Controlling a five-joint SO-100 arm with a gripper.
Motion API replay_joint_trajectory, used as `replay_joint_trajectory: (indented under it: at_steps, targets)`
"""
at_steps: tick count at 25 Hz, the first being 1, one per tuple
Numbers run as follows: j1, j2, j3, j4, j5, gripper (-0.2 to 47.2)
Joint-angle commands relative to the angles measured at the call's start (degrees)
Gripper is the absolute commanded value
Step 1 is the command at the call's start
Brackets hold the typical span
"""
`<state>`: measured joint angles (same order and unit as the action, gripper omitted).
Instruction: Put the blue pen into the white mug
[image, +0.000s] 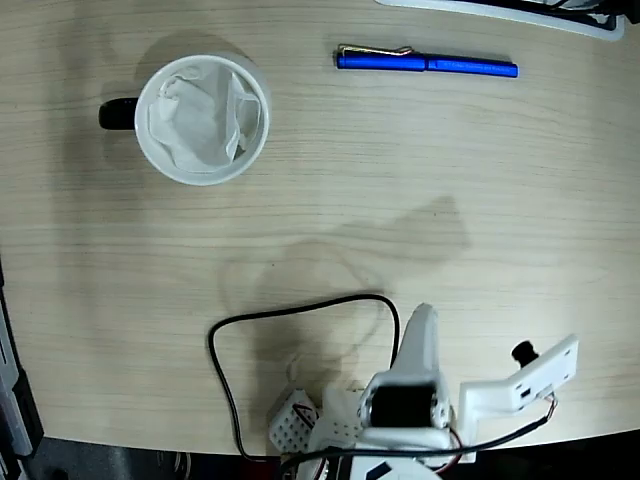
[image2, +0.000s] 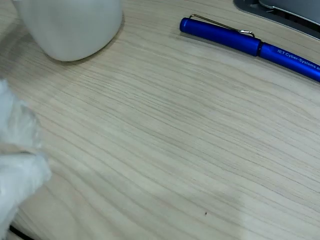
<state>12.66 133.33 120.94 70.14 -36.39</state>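
White printed plastic fills the lower edge of the fixed view: the arm sits folded at the bottom centre, its hand (image: 425, 330) pointing up the frame with nothing in it. The fingers are closed; in the wrist view only a blurred white part shows at the lower left. A black cable (image: 250, 330) loops over the bench (image: 420, 180) just left of the arm.

The bench is pale wood-grain laminate, matt, with fine streaks running across the frame.

Further up, at the upper left of the fixed view, stands the white mug (image: 203, 120), round, smooth-walled, with a black handle on its left and crumpled white paper lining the inside. At the upper right lies the blue pen (image: 427, 64), slim, glossy, flat on the bench, its gold clip at the left end, well apart from the mug.

The task looks unstarted: the reach to the pen is the step in hand. The next move calls for extending far forward and closing across the narrow barrel, which is slick and may roll.
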Motion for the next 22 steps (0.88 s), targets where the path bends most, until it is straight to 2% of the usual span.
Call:
replay_joint_trajectory:
  at_steps: [1,7,10,15,17,22]
  targets:
    - [0.7,-6.7,-8.6,1.2,-1.1,0.0]
    - [1.1,-23.0,-22.8,4.8,-1.8,0.1]
    - [0.9,-31.0,-31.7,8.0,-8.2,0.1]
    - [0.5,-41.3,-41.7,9.1,-9.5,4.7]
    - [-0.2,-45.3,-43.9,9.2,-9.1,4.6]
    - [-0.6,-54.8,-50.2,9.3,2.2,4.5]
